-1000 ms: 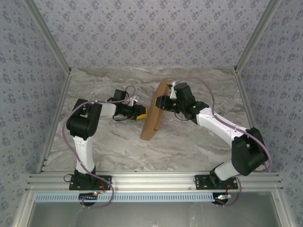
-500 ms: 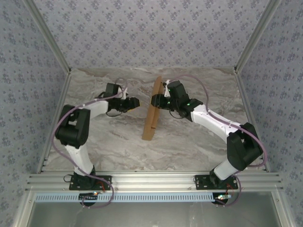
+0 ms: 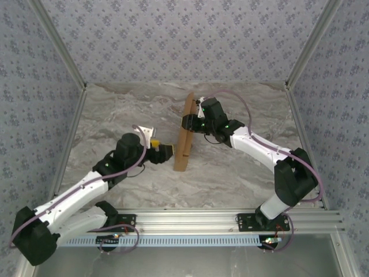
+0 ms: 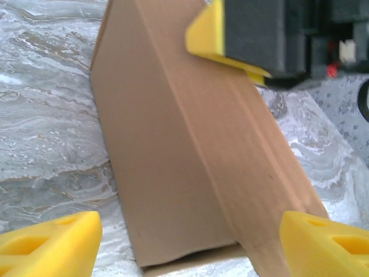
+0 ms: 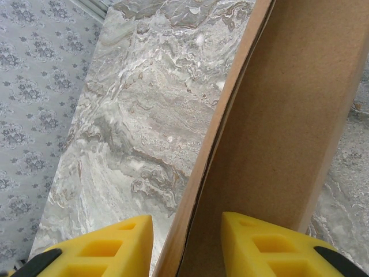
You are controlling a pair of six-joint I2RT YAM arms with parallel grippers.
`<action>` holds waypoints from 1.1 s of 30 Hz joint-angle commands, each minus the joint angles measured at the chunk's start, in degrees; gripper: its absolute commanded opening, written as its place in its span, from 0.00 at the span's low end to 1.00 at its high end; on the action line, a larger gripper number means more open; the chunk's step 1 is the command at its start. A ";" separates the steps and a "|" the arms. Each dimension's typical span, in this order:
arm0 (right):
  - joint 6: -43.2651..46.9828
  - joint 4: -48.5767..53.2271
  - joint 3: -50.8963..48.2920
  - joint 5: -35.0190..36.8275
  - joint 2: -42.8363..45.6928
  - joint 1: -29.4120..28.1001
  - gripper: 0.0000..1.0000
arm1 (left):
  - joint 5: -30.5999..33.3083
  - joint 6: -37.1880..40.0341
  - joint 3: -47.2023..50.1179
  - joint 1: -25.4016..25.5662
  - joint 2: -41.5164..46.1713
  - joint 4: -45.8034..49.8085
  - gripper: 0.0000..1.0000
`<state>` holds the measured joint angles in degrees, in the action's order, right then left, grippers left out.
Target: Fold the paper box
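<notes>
The paper box (image 3: 184, 135) is a flat brown cardboard piece standing on its long edge near the middle of the table, running from back to front. My right gripper (image 3: 187, 122) is shut on the box's upper edge near its far end. In the right wrist view the cardboard edge (image 5: 230, 150) sits between the yellow fingers (image 5: 271, 248) of this gripper (image 5: 187, 242). My left gripper (image 3: 169, 151) is just left of the box's near end, open. In the left wrist view the box (image 4: 173, 144) stands ahead of that gripper (image 4: 187, 245), whose fingertips (image 4: 52, 242) are spread wide.
The marble table top (image 3: 115, 115) is bounded by patterned walls on three sides. An aluminium rail (image 3: 184, 219) runs along the near edge. The left arm is raised high over the near left of the table.
The left arm swung up and now reaches in high from the near left, and its gripper has opened. The right gripper moved the box's far end slightly to the left.
</notes>
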<state>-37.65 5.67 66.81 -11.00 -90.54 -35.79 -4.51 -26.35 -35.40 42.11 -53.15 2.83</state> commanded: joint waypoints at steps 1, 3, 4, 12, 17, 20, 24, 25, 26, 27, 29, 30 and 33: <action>0.71 6.37 -0.38 2.00 -2.45 -0.45 0.38 | 12.53 0.87 0.79 6.84 -0.03 2.79 0.83; 0.65 6.35 -0.36 2.04 -2.45 -0.49 0.38 | 16.12 1.96 -0.41 10.70 -0.93 3.00 0.85; 0.65 6.37 -0.34 2.04 -2.45 -0.52 0.38 | 17.48 2.55 -1.32 12.34 -1.57 3.22 0.86; 0.98 6.63 -0.22 2.20 -1.92 -0.73 0.38 | 18.58 3.06 -7.25 15.69 -10.04 3.85 0.93; 0.78 6.50 -0.10 2.04 -2.25 -0.77 0.38 | 18.67 3.10 -8.64 15.99 -12.98 1.65 0.95; 0.77 6.43 -0.09 2.13 -2.36 -0.78 0.38 | 19.44 3.95 -11.06 15.99 -16.16 3.29 0.95; 0.70 6.35 0.12 1.93 -2.53 -0.81 0.38 | 19.48 4.61 -12.93 16.14 -20.08 3.39 0.95; 0.66 6.37 0.08 1.94 -2.56 -0.80 0.38 | 19.62 4.84 -13.28 16.25 -20.87 3.32 0.95; 0.70 6.41 0.17 2.04 -2.54 -0.79 0.38 | 20.39 4.82 -13.37 16.48 -21.62 3.13 0.94; 0.74 6.43 0.08 2.10 -2.56 -0.73 0.38 | 21.24 4.73 -13.38 16.75 -22.15 2.91 0.93; 0.74 6.47 0.08 2.13 -2.55 -0.69 0.38 | 23.55 4.82 -13.77 17.29 -22.90 2.82 0.90; 0.75 6.38 0.11 2.15 -2.56 -0.73 0.38 | 24.28 4.90 -13.98 17.54 -23.26 2.71 0.88; 0.74 6.38 0.10 2.04 -2.91 -0.70 0.38 | 24.73 5.43 -14.85 18.21 -24.41 2.10 0.83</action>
<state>-37.65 5.87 67.07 -10.22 -90.70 -36.16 17.82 -22.11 -47.37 59.42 -76.71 6.07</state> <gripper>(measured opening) 0.381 0.845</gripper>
